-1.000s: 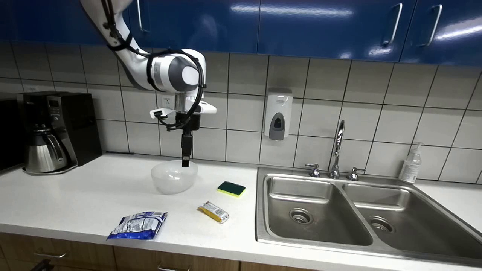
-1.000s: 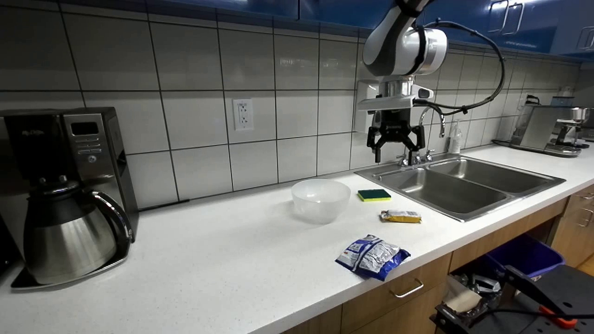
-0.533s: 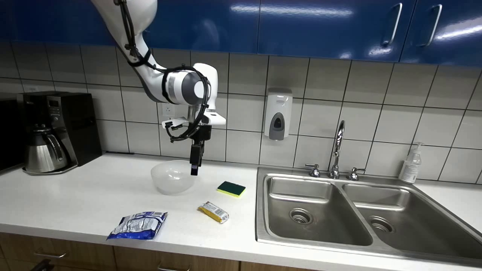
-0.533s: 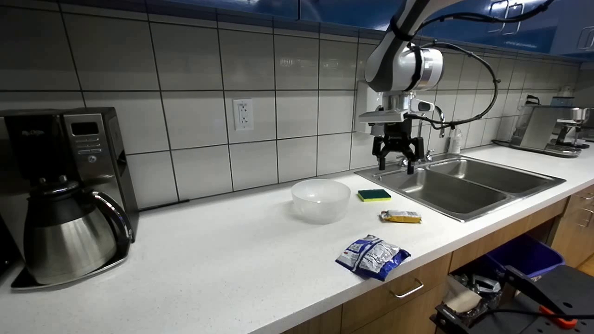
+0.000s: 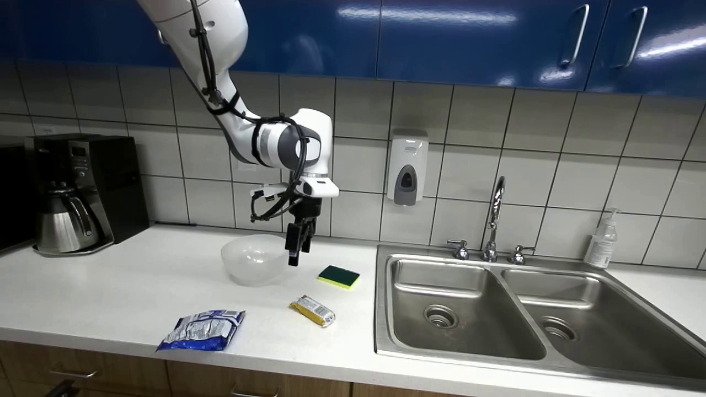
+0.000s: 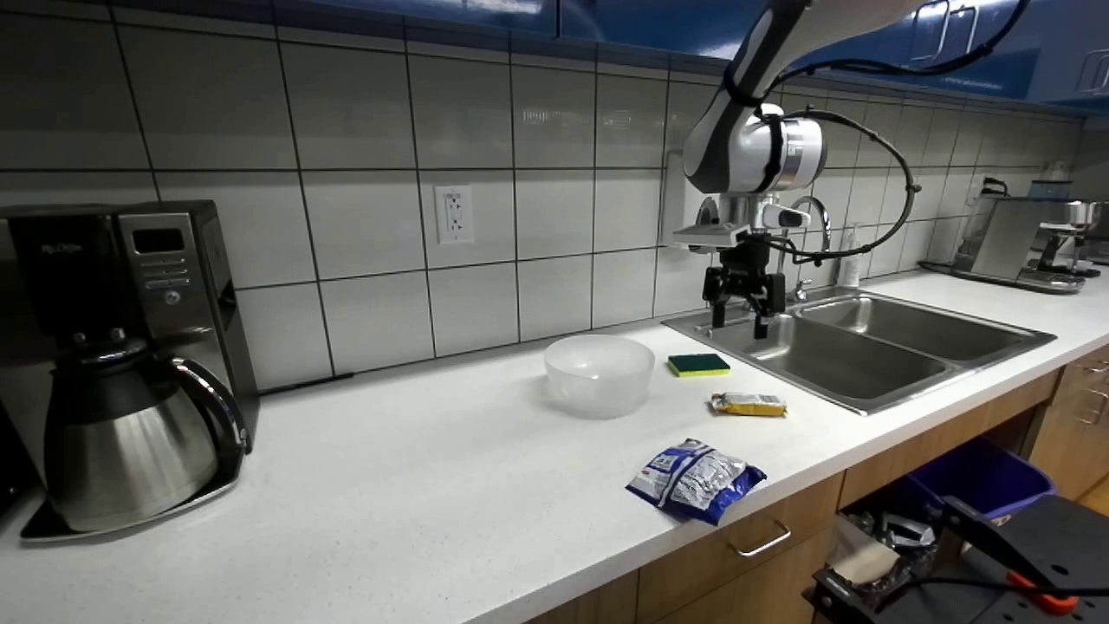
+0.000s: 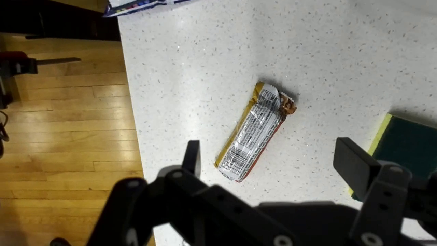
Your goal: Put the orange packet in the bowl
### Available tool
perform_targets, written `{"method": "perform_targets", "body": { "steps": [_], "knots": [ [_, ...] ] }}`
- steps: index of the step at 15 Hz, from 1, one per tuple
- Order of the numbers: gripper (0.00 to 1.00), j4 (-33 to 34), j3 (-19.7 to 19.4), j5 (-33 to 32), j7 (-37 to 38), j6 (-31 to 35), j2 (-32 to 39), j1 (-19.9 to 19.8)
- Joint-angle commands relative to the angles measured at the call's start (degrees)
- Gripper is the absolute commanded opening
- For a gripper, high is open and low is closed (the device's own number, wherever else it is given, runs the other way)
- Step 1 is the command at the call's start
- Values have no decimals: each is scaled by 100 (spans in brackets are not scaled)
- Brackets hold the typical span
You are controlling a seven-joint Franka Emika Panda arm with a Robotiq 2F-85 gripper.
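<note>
Orange packet [image 7: 251, 135] is lying flat on the table [image 5: 121, 286], white printed panel facing up. In the wrist view its long axis is slanting from lower left to upper right, barcode end pointing low, crumpled brown end pointing high. In an exterior view the packet [image 6: 749, 405] is running nearly level, left to right. End effector [image 6: 740, 328] is hanging above the table, fingers spread apart, not touching the packet; in the wrist view one finger is hiding part of the green-and-yellow sponge [image 7: 413, 143]. Sponge is lying near the packet, to one side of the straight line to the bowl [image 6: 599, 386]. Bowl is standing upright, apart from both. Blue-and-white bag [image 6: 696, 479] is lying just beside the table's front edge.
</note>
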Motion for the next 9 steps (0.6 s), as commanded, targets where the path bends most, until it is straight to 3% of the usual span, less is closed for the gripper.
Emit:
{"method": "perform_targets", "body": {
  "steps": [1,9],
  "knots": [
    [100,240,-43,275,441,106,337,-20],
    [100,286,-119,473,857,305,920,-141]
  ]
}}
